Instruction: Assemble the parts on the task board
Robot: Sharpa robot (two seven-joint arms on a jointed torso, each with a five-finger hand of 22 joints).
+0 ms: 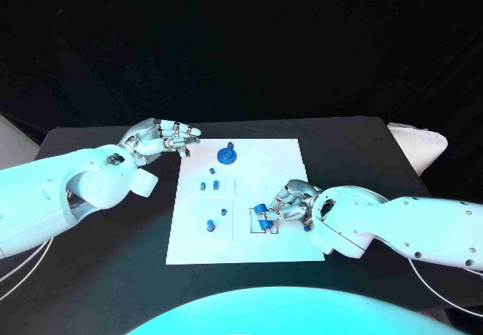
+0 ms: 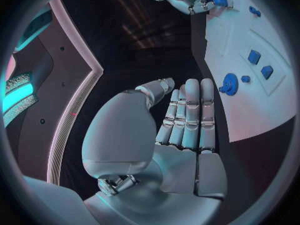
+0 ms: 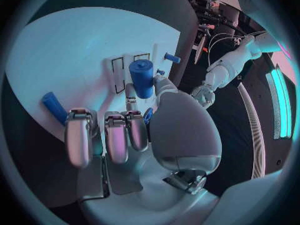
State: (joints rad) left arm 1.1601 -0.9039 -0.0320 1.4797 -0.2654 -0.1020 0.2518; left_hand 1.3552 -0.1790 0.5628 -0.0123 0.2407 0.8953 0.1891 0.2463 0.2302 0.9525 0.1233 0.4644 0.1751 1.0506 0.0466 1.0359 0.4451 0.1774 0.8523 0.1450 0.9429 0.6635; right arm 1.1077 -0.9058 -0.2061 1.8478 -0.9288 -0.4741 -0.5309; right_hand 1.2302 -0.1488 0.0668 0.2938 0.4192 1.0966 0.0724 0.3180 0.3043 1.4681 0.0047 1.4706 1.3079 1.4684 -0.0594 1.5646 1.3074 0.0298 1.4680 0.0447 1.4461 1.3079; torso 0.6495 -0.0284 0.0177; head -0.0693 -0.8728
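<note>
The white task board (image 1: 241, 241) lies in the middle of the black table. My right hand (image 1: 292, 204) is over its near right part, above the dark-outlined slots (image 1: 264, 226). It pinches a blue cylinder (image 3: 142, 77) between thumb and a finger, also seen in the head view (image 1: 259, 209). A second blue piece (image 3: 53, 107) lies by its outer fingers. My left hand (image 1: 161, 137) hovers off the board's far left corner, fingers (image 2: 190, 115) straight, holding nothing. A blue gear (image 1: 228, 155) stands at the far end of the board. Small blue parts (image 1: 209, 185) (image 1: 211, 225) sit along the left side.
A white padded object (image 1: 418, 146) lies at the table's far right edge. Black table surface (image 1: 111, 279) stretches to the left and front of the board. Two blue blocks (image 2: 254, 56) sit in a marked field beside the gear (image 2: 229, 83).
</note>
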